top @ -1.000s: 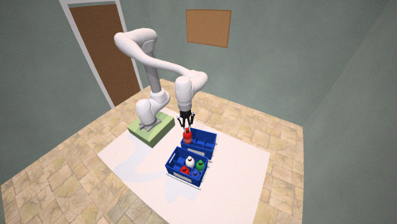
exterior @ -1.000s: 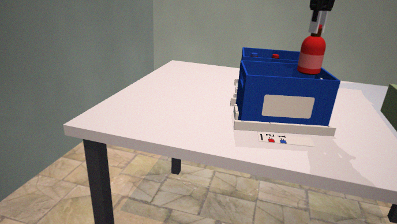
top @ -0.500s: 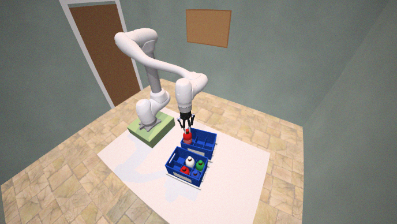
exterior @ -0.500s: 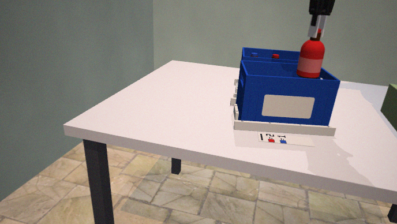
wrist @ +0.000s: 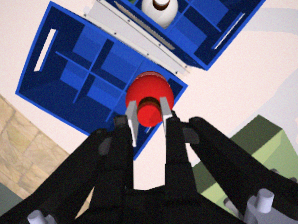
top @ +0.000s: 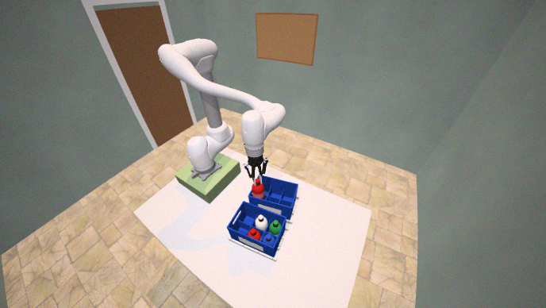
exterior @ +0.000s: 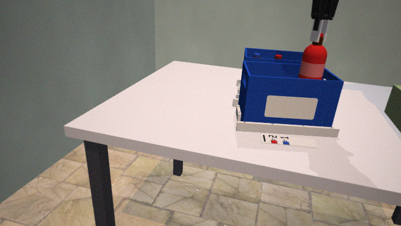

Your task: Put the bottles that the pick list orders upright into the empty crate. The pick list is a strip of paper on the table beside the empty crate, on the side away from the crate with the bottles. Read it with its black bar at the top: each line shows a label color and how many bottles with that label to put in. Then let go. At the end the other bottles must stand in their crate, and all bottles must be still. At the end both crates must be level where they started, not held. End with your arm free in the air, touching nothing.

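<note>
Exterior view: gripper (exterior: 319,32) clamped the red bottle (exterior: 313,61) by its neck, long axis vertical, cap up, inside the near crate (exterior: 291,96). Four bottles stood in the far crate (top: 238,226).

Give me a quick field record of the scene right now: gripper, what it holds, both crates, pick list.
gripper: shut on the neck of the red bottle with a pink label
held bottle: upright, lower part inside a corner cell of the empty blue crate
source blue crate: white, green, red and blue bottles standing
pick list paper strip: on the white table, beside the empty crate; red and blue marks visible
</note>
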Robot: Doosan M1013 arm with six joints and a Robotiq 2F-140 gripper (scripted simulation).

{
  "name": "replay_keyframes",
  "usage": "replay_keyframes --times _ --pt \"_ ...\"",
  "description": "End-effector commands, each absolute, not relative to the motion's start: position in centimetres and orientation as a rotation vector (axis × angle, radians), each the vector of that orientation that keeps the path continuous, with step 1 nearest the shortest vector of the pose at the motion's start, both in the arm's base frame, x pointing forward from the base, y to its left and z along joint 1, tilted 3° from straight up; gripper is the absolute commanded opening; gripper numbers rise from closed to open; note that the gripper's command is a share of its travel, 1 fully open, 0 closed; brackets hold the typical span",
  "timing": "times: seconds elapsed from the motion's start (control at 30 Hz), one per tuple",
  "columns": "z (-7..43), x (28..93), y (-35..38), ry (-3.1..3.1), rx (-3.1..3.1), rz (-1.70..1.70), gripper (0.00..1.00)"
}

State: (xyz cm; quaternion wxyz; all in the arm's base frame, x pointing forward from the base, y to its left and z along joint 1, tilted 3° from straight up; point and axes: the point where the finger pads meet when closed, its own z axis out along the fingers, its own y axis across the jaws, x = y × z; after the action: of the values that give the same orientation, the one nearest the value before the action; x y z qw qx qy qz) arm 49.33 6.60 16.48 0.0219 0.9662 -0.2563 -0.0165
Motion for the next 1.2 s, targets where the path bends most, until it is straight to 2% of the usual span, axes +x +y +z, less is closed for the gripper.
replay_keyframes --times 0.0,1.17 --pt "16.2 49.3 6.6 -0.794 2.994 -0.051 0.00" --pt "13.1 49.2 6.5 -0.794 2.994 -0.051 0.00"
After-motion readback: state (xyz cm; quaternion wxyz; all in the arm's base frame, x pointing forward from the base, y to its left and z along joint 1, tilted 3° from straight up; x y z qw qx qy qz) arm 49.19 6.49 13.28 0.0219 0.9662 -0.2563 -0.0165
